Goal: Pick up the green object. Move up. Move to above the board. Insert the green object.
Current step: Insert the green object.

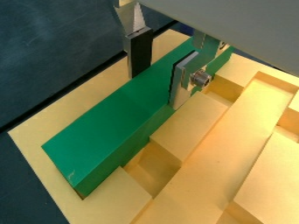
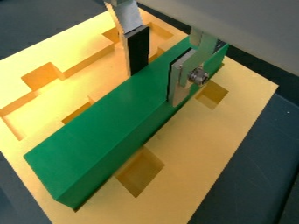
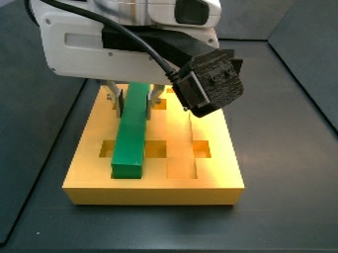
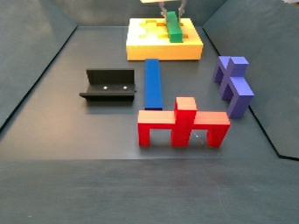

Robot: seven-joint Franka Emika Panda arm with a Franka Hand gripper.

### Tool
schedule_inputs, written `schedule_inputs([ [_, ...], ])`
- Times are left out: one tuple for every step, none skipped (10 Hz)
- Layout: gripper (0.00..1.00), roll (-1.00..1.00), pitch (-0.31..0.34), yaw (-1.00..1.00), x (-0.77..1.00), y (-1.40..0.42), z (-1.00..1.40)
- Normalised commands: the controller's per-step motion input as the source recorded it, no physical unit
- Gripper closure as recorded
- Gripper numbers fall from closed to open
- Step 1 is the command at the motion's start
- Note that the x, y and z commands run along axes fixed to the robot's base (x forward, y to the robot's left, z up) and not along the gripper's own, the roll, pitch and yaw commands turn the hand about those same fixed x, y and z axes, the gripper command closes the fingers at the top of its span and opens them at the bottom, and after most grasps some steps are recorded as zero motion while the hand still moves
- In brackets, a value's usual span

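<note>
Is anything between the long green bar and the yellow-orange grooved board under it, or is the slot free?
Nothing visible blocks it. The tool grips the long green rectangular bar partway along, fingers either side. The bar already lies along the large yellow-orange grooved board, above its lengthwise groove. The long blue bar lies on the floor, off the board.

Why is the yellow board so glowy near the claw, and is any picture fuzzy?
In both wrist views the board glows bright beside the green object, with the claw around that bar. In a side view the board is evenly lit, the robot's arm hanging over its far end. In the other side view the board is small and a little soft.
</note>
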Motion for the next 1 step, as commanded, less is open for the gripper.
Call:
schedule_inputs([
  [1.0, 0.0, 0.0, 0.0, 0.0, 0.0, 0.0],
])
